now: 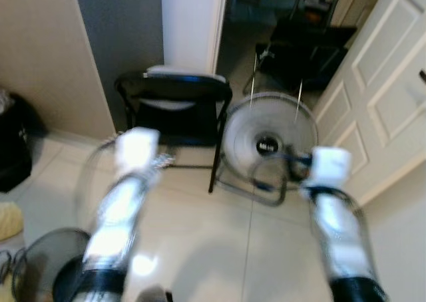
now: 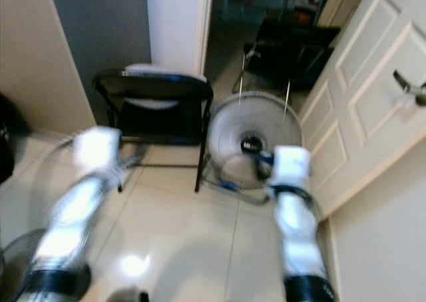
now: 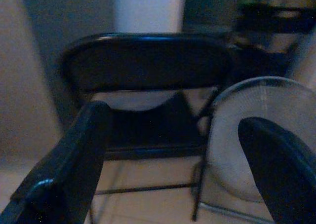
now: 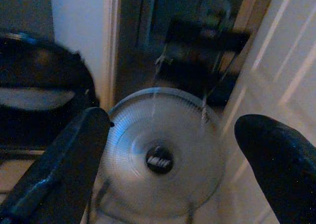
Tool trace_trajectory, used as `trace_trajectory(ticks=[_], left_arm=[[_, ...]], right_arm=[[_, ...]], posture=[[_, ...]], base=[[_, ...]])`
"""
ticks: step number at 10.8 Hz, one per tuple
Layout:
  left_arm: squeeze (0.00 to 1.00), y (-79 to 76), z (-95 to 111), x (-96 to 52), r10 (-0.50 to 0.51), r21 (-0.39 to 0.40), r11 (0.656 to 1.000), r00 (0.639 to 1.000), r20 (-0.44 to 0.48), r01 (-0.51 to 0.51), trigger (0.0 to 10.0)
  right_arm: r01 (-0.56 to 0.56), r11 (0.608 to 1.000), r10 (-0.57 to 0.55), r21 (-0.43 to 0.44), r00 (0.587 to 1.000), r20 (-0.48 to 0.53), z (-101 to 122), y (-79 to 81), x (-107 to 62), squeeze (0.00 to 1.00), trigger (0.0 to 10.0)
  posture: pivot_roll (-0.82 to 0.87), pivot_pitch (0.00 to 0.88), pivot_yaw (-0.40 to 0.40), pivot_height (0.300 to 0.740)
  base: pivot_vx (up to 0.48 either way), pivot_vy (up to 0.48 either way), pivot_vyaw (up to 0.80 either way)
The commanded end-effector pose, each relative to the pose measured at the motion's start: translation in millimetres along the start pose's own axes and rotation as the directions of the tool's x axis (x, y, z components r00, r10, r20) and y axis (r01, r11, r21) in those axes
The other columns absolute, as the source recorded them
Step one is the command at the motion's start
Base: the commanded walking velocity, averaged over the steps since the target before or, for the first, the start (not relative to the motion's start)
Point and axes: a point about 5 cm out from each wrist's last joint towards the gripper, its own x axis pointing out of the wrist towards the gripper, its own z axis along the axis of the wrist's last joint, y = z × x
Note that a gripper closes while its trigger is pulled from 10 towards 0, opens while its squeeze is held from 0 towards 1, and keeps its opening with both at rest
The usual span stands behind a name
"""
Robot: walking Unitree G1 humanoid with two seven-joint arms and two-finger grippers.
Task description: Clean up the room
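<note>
Hands spread, empty: left hand facing folding chair, right hand facing fan.

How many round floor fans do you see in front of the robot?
1. The round grey wire-grille floor fan stands on the tiled floor, just right of the black folding chair and beside the white panelled door. Others may be hidden outside the pictures.

Pale glossy tile floor, grout lines visible, a light glare spot near the bottom. Standing on it: black folding chair against the grey wall; round floor fan on a wire stand just beside the chair, near the white panelled door. Dark mesh basket at lower left corner.
</note>
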Motion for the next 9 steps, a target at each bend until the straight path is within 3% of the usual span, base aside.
trace_trajectory(ticks=[1, 2, 4, 6, 9], left_arm=[[0.0, 0.4, 25, -5.6, 0.009, 0.02, 1.0, 0.995, 0.1, -0.011, 10.0], [0.0, -3.9, 35, -10.9, -0.01, 0.011, 1.0, 0.991, 0.136, 0.009, 10.0], [0.0, -11.9, 20, -12.0, -0.033, -0.04, 0.999, 0.998, 0.059, 0.035, 10.0], [0.0, -15.4, 15, -12.7, -0.061, -0.037, 0.997, 0.998, 0.012, 0.062, 10.0], [0.0, -10.7, 12, -4.8, -0.043, -0.025, 0.999, 0.999, -0.016, 0.043, 10.0]], right_arm=[[-0.036, 0.999, 0.037, -0.02, 0.998, 0.053, 10, 2.3, -7.9, 0.0, 10.0], [-0.075, 0.997, 0.076, -0.01, 0.996, 0.042, 9, 7.3, -15.9, 0.0, 10.0], [-0.087, 0.996, 0.087, 0.037, 0.996, 0.004, 9, 12.7, -11.5, 0.0, 10.0], [-0.106, 0.992, 0.108, 0.066, 0.994, -0.028, 10, 18.3, -4.0, 0.0, 10.0], [-0.134, 0.986, 0.141, 0.096, 0.988, -0.064, 7, 20.9, 0.6, 0.0, 10.0]], posture=[[0.12, 0.0, -0.125, 0.723], [0.12, 0.0, -0.129, 0.723], [0.11, 0.0, -0.123, 0.723], [0.09, 0.0, -0.105, 0.723], [0.09, 0.0, -0.099, 0.723]], base=[[0.0, 0.0, 0.0], [0.0, 0.0, 0.0], [0.0, 0.0, 0.0], [0.0, 0.0, 0.0], [0.0, 0.0, 0.75]])
